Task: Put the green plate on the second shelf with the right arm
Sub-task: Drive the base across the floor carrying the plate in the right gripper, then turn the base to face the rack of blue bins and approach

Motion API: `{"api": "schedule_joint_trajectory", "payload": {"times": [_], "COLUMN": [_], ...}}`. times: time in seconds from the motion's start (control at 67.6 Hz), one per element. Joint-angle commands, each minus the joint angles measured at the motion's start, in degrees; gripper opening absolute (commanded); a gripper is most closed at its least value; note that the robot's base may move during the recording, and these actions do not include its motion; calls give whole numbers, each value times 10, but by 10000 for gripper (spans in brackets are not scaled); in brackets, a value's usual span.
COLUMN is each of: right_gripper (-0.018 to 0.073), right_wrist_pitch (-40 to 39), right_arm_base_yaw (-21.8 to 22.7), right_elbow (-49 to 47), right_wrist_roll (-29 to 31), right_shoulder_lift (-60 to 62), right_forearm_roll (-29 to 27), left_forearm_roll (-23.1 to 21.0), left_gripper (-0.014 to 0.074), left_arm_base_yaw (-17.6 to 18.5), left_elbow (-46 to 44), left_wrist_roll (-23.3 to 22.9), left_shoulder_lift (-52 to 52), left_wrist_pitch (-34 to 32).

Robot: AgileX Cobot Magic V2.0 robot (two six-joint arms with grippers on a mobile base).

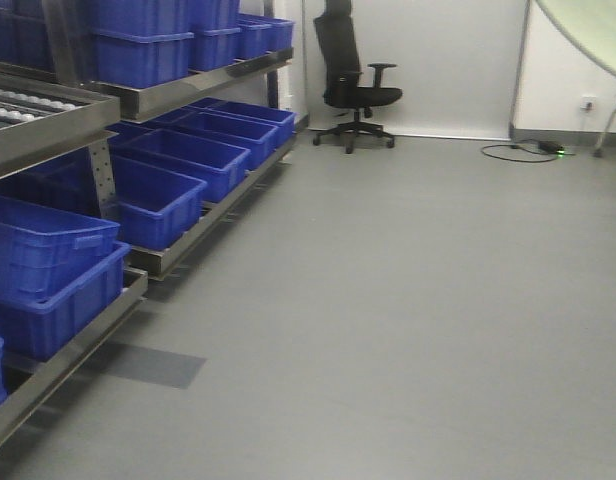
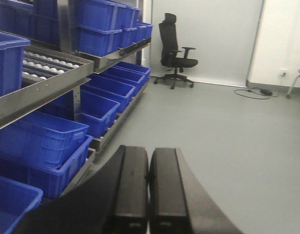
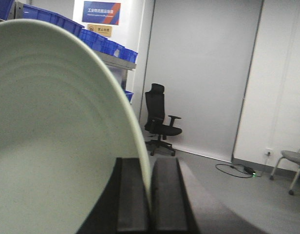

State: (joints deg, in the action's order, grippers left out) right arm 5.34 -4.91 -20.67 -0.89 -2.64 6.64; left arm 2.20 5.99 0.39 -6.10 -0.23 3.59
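The green plate (image 3: 52, 126) fills the left half of the right wrist view, held on edge, with faint concentric rings on its face. My right gripper (image 3: 149, 168) is shut on its rim, one black finger on each side. A pale curved sliver of the green plate (image 1: 593, 35) shows at the top right corner of the front view. My left gripper (image 2: 148, 156) is shut with nothing between its black fingers, hanging above the grey floor beside the rack. The metal shelf rack (image 1: 58, 125) stands on the left, its roller shelf (image 2: 47, 68) at mid height.
Several blue bins (image 1: 168, 200) fill the rack's levels on the left. A black office chair (image 1: 353, 85) stands at the far wall. A cable with a green-lit plug (image 1: 533, 150) lies on the floor at the back right beside a grey chair leg (image 1: 613, 125).
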Motion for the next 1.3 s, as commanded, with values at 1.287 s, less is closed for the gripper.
{"api": "schedule_joint_trajectory", "payload": {"times": [1.287], "right_gripper": [57], "right_wrist_pitch": [-62], "right_arm_base_yaw": [3], "right_elbow": [-17], "right_wrist_roll": [-3], "right_shoulder_lift": [-8], "right_forearm_roll": [0], "left_forearm_roll": [-2], "left_gripper": [131], "left_arm_base_yaw": [0], "left_elbow": [23], "left_wrist_roll": [-1], "left_shoulder_lift": [-10], "left_wrist_pitch": [-48]}}
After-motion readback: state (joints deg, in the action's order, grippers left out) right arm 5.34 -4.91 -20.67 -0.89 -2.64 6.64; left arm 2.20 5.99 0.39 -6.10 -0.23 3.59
